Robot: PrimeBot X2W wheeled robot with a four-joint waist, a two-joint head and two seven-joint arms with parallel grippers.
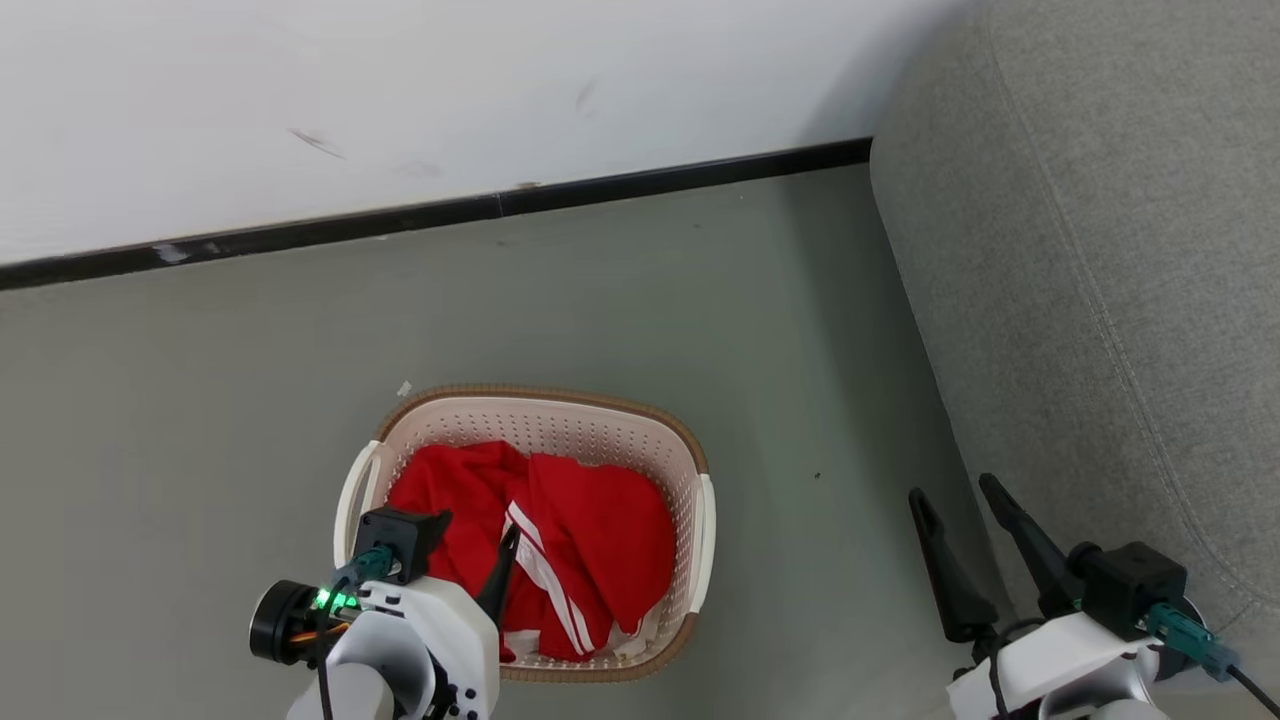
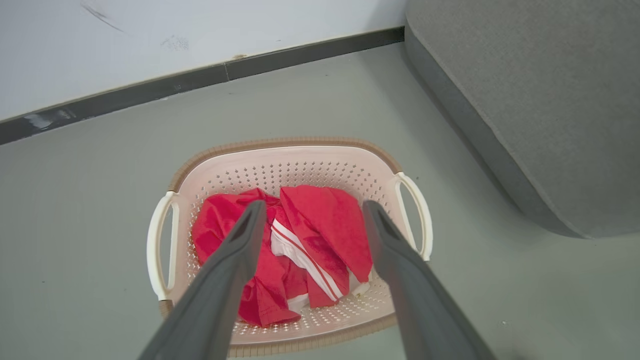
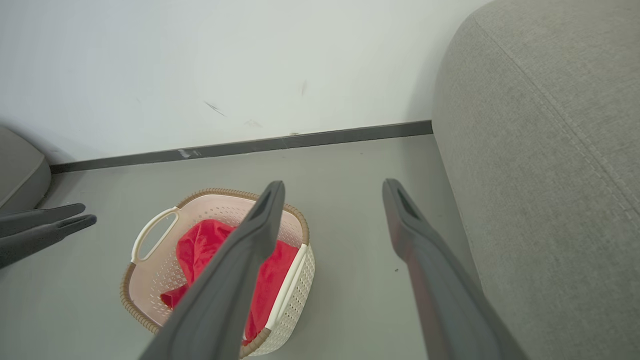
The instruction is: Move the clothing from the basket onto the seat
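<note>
The left gripper sits at seven o'clock in the head view, at the near-left part of the basket. From that angle one dark finger rises past the white wrist housing, and the other's tip shows past the black camera block. The left wrist view gives both fingers, spread wide with nothing between them, their tips lined up over the clothing. Whether they touch the fabric cannot be told.

The clothing lies heaped inside the basket: red folds, white stripes running toward five o'clock, and a white hem band at the near wall. The basket stands on the grey floor at six o'clock, well apart from the seat.

The right gripper is at five o'clock, its fingers apart and empty, over the floor just beside the seat's rounded edge. The seat fills the three o'clock side up to the white wall.

The right wrist view adds the basket's perforated outer wall at seven o'clock. At nine o'clock the left gripper's fingers reach in, and a rounded grey cushion edge lies against the dark skirting.
</note>
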